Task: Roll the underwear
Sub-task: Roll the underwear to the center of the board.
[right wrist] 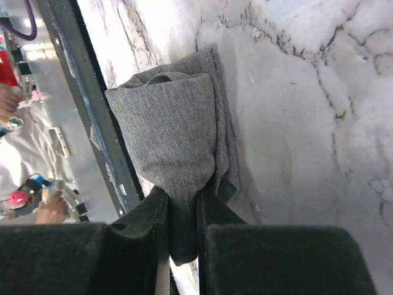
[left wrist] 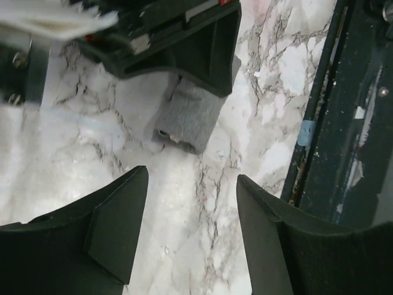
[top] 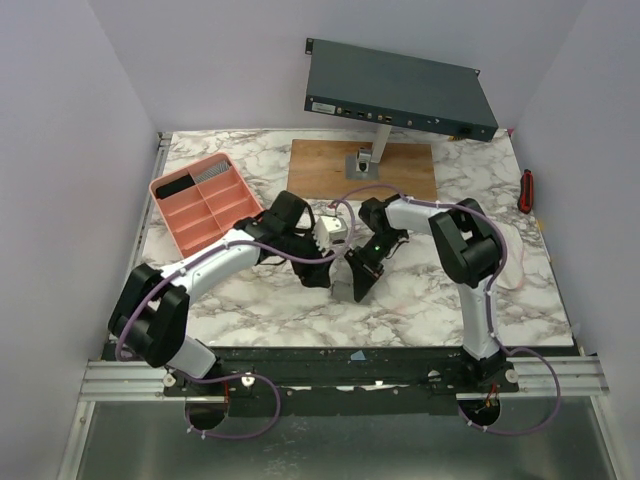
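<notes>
One soft grey knit underwear bundle (right wrist: 175,129), already loosely rolled, is pinched at one end by the nearly shut jaws of the right gripper (right wrist: 183,209), close to the middle of the white marble table's (top: 250,310) near edge. The left gripper (left wrist: 191,184) is spread wide and empty just beside it. The cloth is judged light, limp and prone to unrolling, so the roll's thick middle is best grasped.

The top camera looks down over the whole table (top: 420,300) from above and behind me. Both wrist cameras look close along my left end effector (left wrist: 191,184) and right end effector (right wrist: 183,203), sharing the grey underwear (right wrist: 172,123).
</notes>
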You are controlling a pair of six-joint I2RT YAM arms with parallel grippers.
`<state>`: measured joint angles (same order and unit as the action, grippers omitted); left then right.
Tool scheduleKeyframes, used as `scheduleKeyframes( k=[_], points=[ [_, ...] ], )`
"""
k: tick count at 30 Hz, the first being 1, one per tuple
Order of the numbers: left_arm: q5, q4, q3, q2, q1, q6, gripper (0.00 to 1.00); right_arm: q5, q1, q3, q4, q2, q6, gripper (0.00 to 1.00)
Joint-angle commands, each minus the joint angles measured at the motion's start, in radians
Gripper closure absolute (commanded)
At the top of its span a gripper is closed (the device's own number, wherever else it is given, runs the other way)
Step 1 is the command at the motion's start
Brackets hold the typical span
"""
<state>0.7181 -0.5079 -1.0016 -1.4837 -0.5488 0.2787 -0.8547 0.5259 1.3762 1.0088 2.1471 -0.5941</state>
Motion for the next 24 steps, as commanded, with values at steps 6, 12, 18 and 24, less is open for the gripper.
scheduleKeyframes(
  k=[6, 12, 18, 24],
  points=[
    [-0.299, 0.187, 0.013, -0.043, -0.203, 0.085, 0.33, 0.247, -0.009, -0.039, -0.089, 0.149, -0.114, 0.99],
    [-0.375, 0.223, 0.018, -0.086, -0.295, 0.115, 0.27, 0.239, -0.015, -0.025, -0.064, 0.170, -0.133, 0.99],
    [-0.412, 0.242, 0.022, -0.122, -0.352, 0.144, 0.24, 0.241, -0.017, -0.021, -0.053, 0.175, -0.143, 0.99],
    [-0.398, 0.233, 0.002, -0.166, -0.394, 0.157, 0.21, 0.250, -0.019, -0.017, -0.051, 0.175, -0.144, 0.99]
  ],
)
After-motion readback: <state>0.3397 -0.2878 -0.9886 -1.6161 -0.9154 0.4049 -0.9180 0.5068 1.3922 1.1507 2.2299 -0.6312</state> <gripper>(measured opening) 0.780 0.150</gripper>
